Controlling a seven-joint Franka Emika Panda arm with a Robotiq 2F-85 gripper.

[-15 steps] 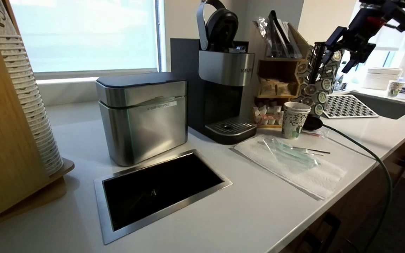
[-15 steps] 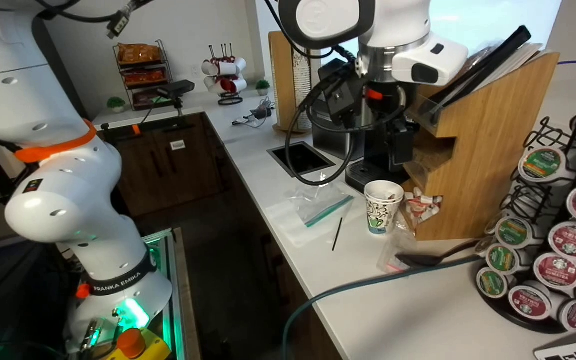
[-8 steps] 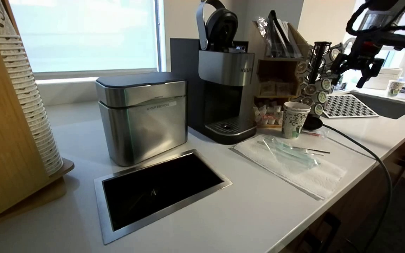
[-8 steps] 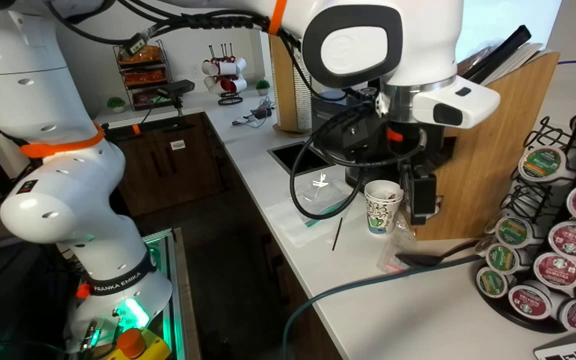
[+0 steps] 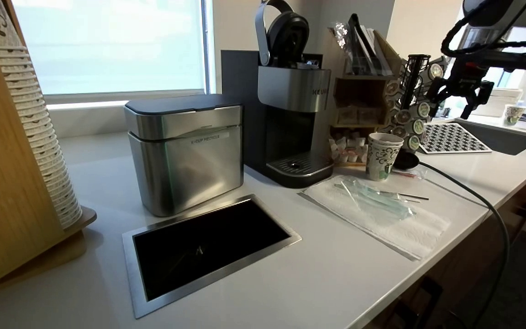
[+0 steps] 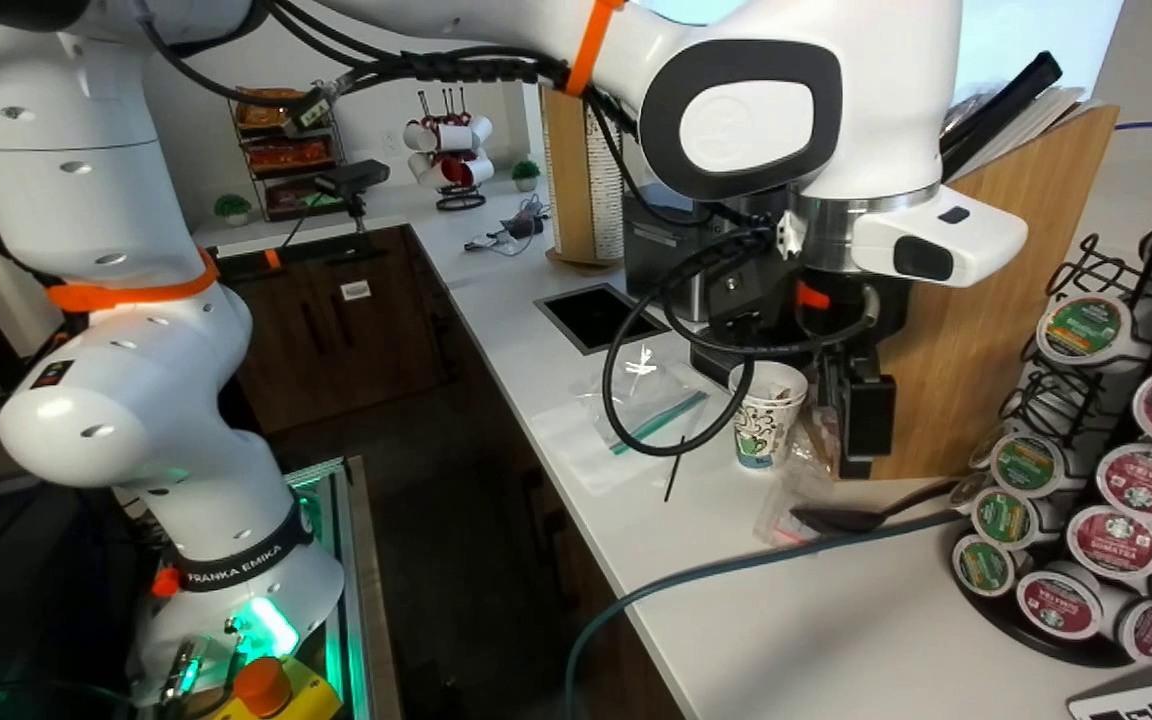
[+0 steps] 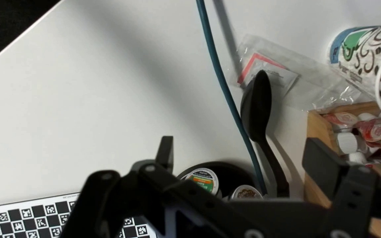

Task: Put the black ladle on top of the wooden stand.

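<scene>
- Gripper (image 7: 243, 155) hung above the counter (image 7: 111, 109), fingers spread wide.
- Black ladle (image 7: 257, 105) lay on the counter just beside the wooden stand (image 6: 996, 310), bowl tip overlapping a clear plastic packet (image 7: 313, 79), handle toward the pod carousel (image 7: 235, 175).
- Teal cable (image 7: 217, 66) ran along the ladle's side; contact couldn't be told.
- Nested paper cups (image 6: 764, 432) stood upright near the stand.
</scene>
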